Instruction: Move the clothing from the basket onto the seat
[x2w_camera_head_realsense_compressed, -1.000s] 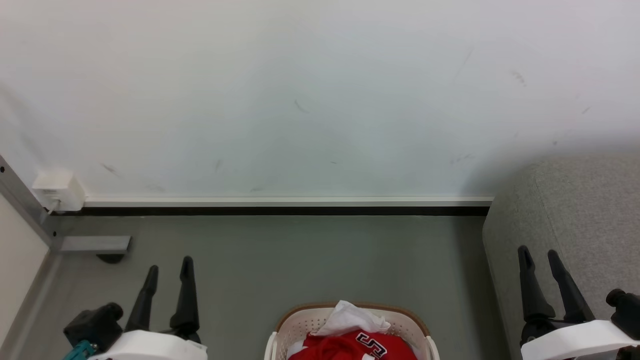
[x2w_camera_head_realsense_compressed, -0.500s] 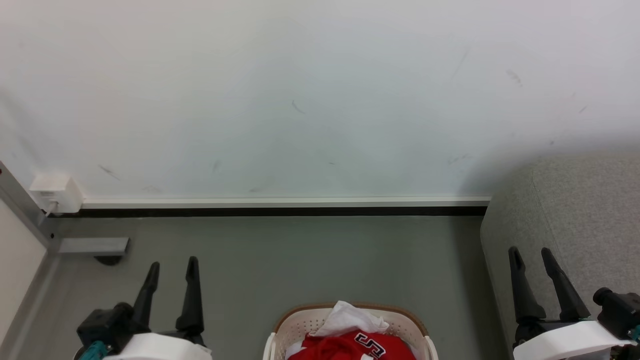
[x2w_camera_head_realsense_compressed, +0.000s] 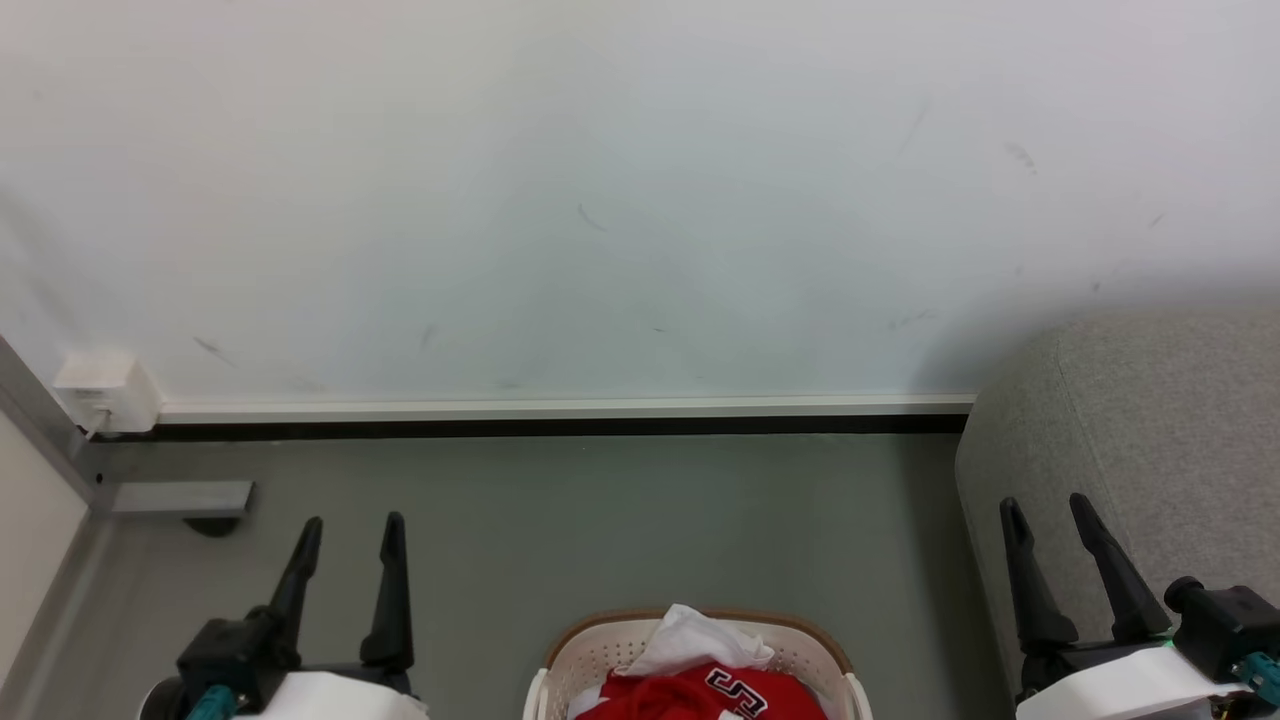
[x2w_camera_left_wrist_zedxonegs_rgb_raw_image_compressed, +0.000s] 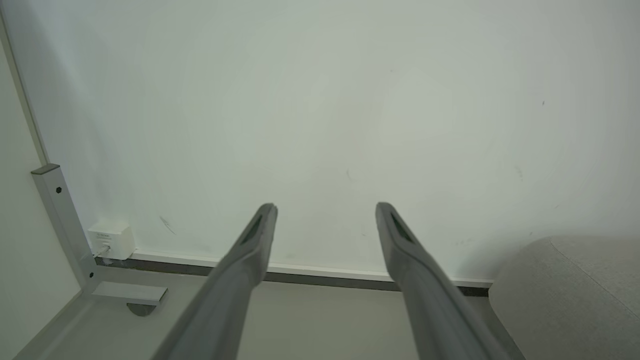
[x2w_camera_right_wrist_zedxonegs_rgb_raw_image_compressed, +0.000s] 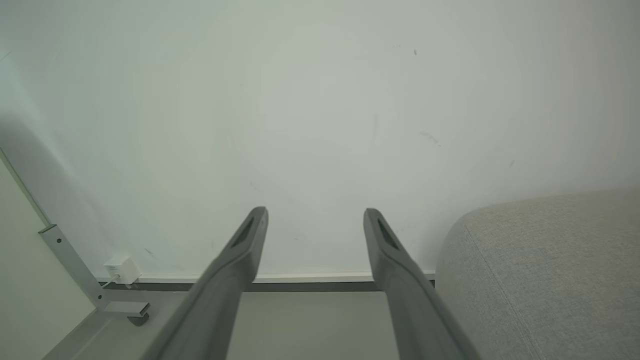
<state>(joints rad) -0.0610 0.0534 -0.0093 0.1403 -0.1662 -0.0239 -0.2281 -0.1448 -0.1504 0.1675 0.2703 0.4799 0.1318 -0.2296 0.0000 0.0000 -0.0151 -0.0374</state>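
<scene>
The cream basket (x2w_camera_head_realsense_compressed: 600, 645) with a tan rim sits on the floor at the bottom centre of the head view, cut off by the edge. In it lies the red clothing (x2w_camera_head_realsense_compressed: 660, 697) with black-and-white numerals, and a white cloth (x2w_camera_head_realsense_compressed: 695, 632) on top. The grey seat (x2w_camera_head_realsense_compressed: 1150, 430) fills the right side, also seen as the seat (x2w_camera_left_wrist_zedxonegs_rgb_raw_image_compressed: 570, 285) and the seat (x2w_camera_right_wrist_zedxonegs_rgb_raw_image_compressed: 545, 270) in the wrist views. My left gripper (x2w_camera_head_realsense_compressed: 352, 522) hangs open left of the basket, nothing between its fingers. My right gripper (x2w_camera_head_realsense_compressed: 1046, 503) is open in front of the seat's rounded corner. Both, the left gripper (x2w_camera_left_wrist_zedxonegs_rgb_raw_image_compressed: 325, 207) and the right gripper (x2w_camera_right_wrist_zedxonegs_rgb_raw_image_compressed: 315, 212), point at the wall.
A white wall (x2w_camera_head_realsense_compressed: 640, 200) with a white and black baseboard (x2w_camera_head_realsense_compressed: 560, 415) stands behind the grey floor (x2w_camera_head_realsense_compressed: 600, 510). At the left a grey metal frame post (x2w_camera_head_realsense_compressed: 40, 420) with a foot (x2w_camera_head_realsense_compressed: 180, 497) and a white wall box (x2w_camera_head_realsense_compressed: 105, 390) stand by a pale panel.
Both grippers have drifted inward in the head view, still open. The whole picture has shifted slightly, so the camera moved a little. The basket and clothing lie as before.
</scene>
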